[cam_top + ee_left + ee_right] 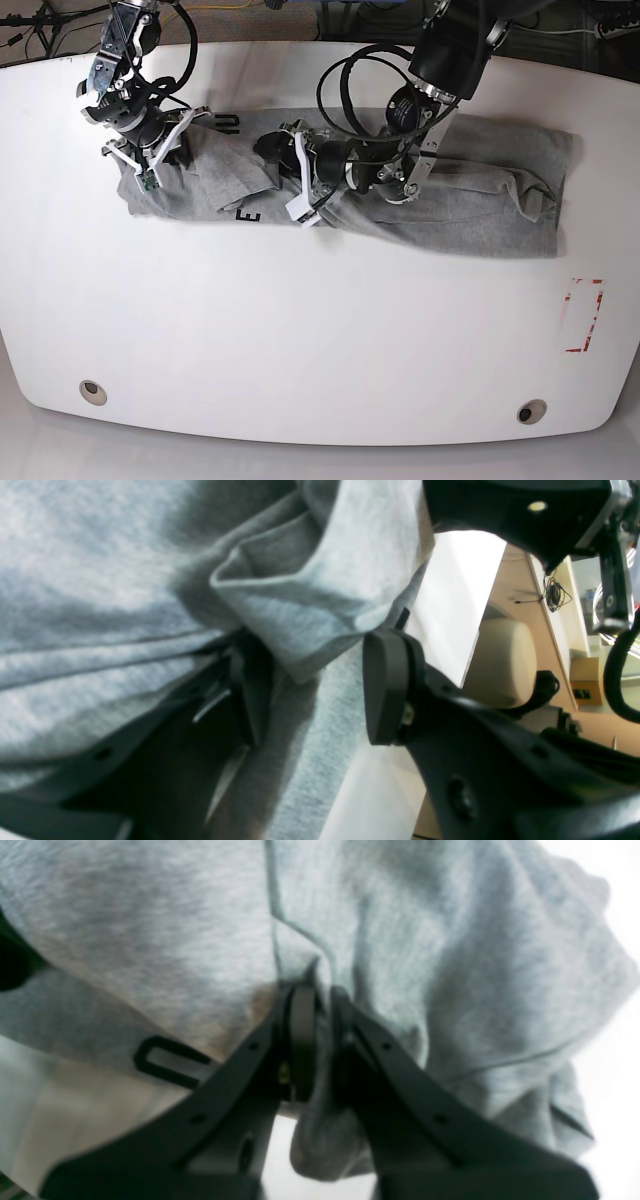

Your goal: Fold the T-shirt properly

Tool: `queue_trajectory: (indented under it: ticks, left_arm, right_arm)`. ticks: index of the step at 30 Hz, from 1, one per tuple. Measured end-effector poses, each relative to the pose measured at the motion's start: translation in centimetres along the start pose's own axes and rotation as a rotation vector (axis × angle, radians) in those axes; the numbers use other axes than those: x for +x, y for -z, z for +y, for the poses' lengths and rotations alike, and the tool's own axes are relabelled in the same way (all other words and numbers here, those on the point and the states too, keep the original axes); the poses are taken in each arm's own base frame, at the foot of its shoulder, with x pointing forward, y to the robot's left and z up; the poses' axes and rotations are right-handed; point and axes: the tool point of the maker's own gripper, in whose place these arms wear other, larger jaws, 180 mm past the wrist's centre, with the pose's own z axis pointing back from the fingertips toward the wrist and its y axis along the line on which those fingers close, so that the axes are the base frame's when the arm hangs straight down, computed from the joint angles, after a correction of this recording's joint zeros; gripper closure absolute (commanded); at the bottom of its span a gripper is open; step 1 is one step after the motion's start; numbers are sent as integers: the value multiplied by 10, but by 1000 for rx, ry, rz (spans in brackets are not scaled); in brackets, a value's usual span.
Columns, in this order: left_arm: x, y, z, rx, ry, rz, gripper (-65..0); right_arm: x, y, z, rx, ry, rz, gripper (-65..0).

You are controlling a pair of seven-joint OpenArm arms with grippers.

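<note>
I saw the soft heather-grey T-shirt (470,195) lying rumpled across the white table (300,330). My right gripper (320,1012) pinched a fold (black lettering nearby); my left gripper (310,680) stood apart around a bunched ridge.

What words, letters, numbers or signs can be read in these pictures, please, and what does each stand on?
"E": black block capital on the T-shirt, near its front edge in the base view.
Further black letters by the right gripper: partly folded under, not readable.
Black loop-shaped mark on the cloth in the right wrist view: only a fragment, not readable.
Red outline on the table: a mark, no text.
</note>
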Motion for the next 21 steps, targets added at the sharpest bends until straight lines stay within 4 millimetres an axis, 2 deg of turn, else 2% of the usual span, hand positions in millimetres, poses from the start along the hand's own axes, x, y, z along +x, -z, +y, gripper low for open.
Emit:
queue_trajectory:
  ticks: [3,9,15,18,21]
  left_arm:
    - [-3,-4,4,2,-6,-1,-272]
    - [-9,-14,15,18,-3,4,-272]
    - [-9,-17,18,24,-2,3,-272]
    - [-9,-17,19,24,-2,2,-274]
    - [-8,-18,18,22,1,1,-274]
  right_arm:
    - [-1,-1,-3,-9,7,-1,-48]
    - [-4,-10,-23,-64,43,-11,-48]
    - [-3,-15,-34,-87,37,-12,-49]
    - [0,-17,-38,-93,26,-19,-105]
    - [4,-20,-39,-103,13,-26,-233]
